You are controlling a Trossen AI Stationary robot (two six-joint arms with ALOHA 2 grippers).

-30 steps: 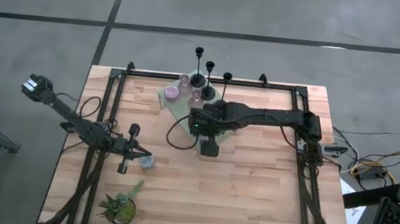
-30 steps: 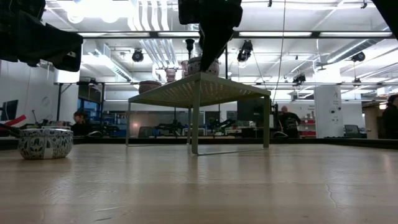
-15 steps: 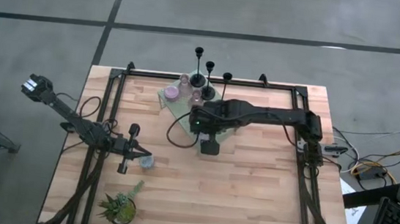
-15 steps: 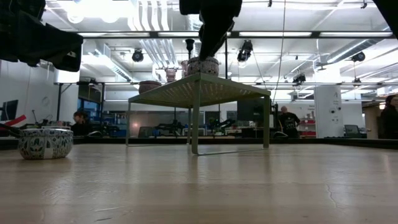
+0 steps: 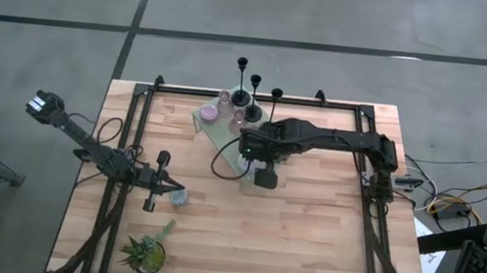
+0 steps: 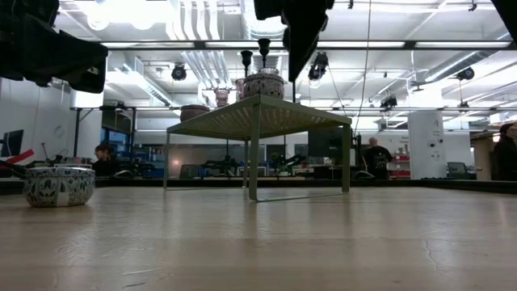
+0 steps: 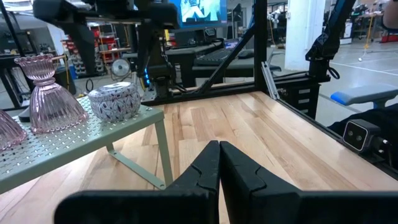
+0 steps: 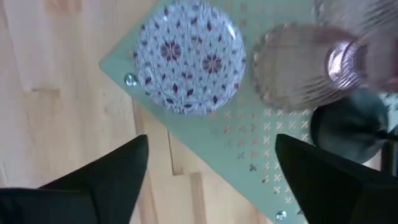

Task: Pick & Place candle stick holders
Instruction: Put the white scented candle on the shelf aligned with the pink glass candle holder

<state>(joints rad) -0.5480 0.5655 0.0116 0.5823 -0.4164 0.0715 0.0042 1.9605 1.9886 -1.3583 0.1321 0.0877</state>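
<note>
A green perforated stand (image 5: 213,125) at the table's far middle carries a pink glass holder (image 7: 46,93), black stemmed holders (image 5: 241,96) and a patterned blue-grey cup (image 8: 189,65) on its near corner. A second patterned cup (image 5: 179,198) stands on the table, also in the low view (image 6: 58,186). My right gripper (image 8: 214,168) is open and empty, pointing down just above the stand's cup; in the high view it is at the stand's near right side (image 5: 251,146). My left gripper (image 7: 219,168) is shut and empty, beside the table cup (image 5: 172,185).
A spiky green potted plant (image 5: 145,251) stands at the near left corner. Black frame rails (image 5: 141,127) run along the table's sides. Bare wood (image 5: 305,241) lies at the near right. People (image 6: 373,153) show in the room beyond.
My right gripper has risen off the patterned cup on the stand and shifted toward the table's right edge. The cup stays standing on the stand's near corner.
</note>
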